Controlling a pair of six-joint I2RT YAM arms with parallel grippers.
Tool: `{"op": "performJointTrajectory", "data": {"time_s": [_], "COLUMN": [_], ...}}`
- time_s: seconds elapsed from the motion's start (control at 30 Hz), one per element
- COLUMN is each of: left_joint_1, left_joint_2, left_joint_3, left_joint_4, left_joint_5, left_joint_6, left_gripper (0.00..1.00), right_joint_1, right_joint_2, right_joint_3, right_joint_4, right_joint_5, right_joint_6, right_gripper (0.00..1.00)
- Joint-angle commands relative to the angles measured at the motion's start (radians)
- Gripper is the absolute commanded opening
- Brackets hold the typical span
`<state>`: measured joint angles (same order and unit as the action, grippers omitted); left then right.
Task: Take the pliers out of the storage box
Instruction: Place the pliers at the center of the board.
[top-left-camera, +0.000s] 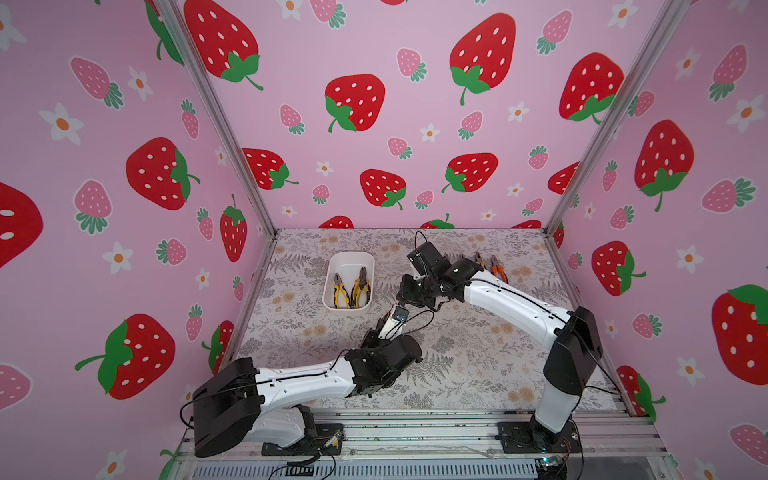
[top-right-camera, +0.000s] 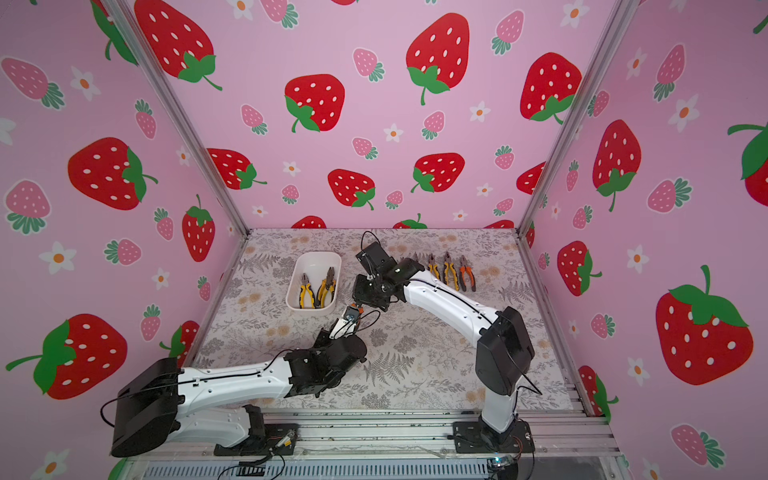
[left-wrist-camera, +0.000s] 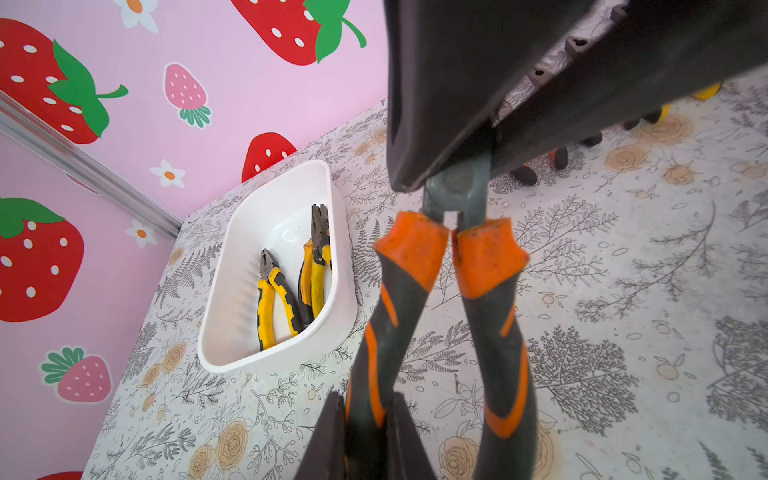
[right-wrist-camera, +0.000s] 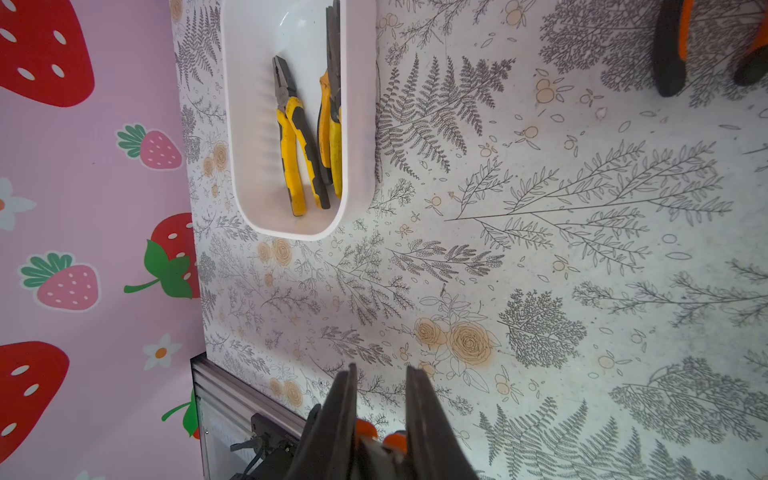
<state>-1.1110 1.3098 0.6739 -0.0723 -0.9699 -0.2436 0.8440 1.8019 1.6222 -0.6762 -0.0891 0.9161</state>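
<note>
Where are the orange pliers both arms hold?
The orange pliers hang between the grippers, right of the storage box from above: left gripper on a handle, right gripper on the head.

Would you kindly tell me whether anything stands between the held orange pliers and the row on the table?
The right arm lies between them. The left end effector and right end effector grip the orange pliers; the right arm partly hides the row.

Robot test cell, lab type; bench boxed on three sides by strawberry-print panels (top-left-camera: 374, 124) set in bare aluminium posts (top-left-camera: 216, 112); floral sheet (top-left-camera: 478, 353) laid as bench top; left arm (top-left-camera: 307, 380) and right arm (top-left-camera: 511, 307), white and black, stand on black mount plates (top-left-camera: 515, 436) on a slotted aluminium rail (top-left-camera: 415, 432) along the front edge.
</note>
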Motion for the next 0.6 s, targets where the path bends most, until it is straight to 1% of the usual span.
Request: {"op": "performJointTrajectory", "data": {"time_s": [0.0, 0.07, 0.13, 0.2, 0.23, 0.27, 0.4, 0.47, 0.57], "left_joint_1": [-0.016, -0.015, -0.015, -0.015, -0.015, -0.014, -0.012, 0.004, 0.090], "left_joint_2": [-0.034, -0.054, -0.069, -0.083, -0.093, -0.103, -0.133, -0.140, -0.146], "left_joint_3": [0.041, 0.023, 0.011, 0.002, -0.005, -0.012, -0.034, -0.037, -0.025], "left_joint_4": [0.053, 0.070, 0.077, 0.079, 0.082, 0.084, 0.096, 0.085, 0.032], "left_joint_5": [0.001, 0.007, 0.012, 0.010, 0.006, 0.001, -0.007, -0.001, 0.116], "left_joint_6": [0.018, 0.022, 0.024, 0.018, 0.015, 0.013, 0.002, -0.022, -0.075], "left_gripper": [0.17, 0.38, 0.51, 0.59, 0.66, 0.68, 0.69, 0.73, 0.73], "right_joint_1": [0.012, 0.007, -0.007, -0.032, -0.051, -0.072, -0.173, -0.231, -0.333], "right_joint_2": [-0.024, -0.030, -0.042, -0.059, -0.071, -0.084, -0.141, -0.169, -0.218], "right_joint_3": [-0.019, -0.019, -0.018, -0.014, -0.012, -0.012, -0.015, -0.013, -0.034], "right_joint_4": [0.007, 0.001, -0.015, -0.039, -0.054, -0.066, -0.102, -0.146, -0.175], "right_joint_5": [0.006, 0.033, 0.066, 0.110, 0.134, 0.151, 0.181, 0.206, 0.225], "right_joint_6": [-0.048, -0.069, -0.094, -0.123, -0.139, -0.154, -0.215, -0.269, -0.365], "right_gripper": [0.00, 0.00, 0.00, 0.00, 0.00, 0.00, 0.00, 0.00, 0.00]}}
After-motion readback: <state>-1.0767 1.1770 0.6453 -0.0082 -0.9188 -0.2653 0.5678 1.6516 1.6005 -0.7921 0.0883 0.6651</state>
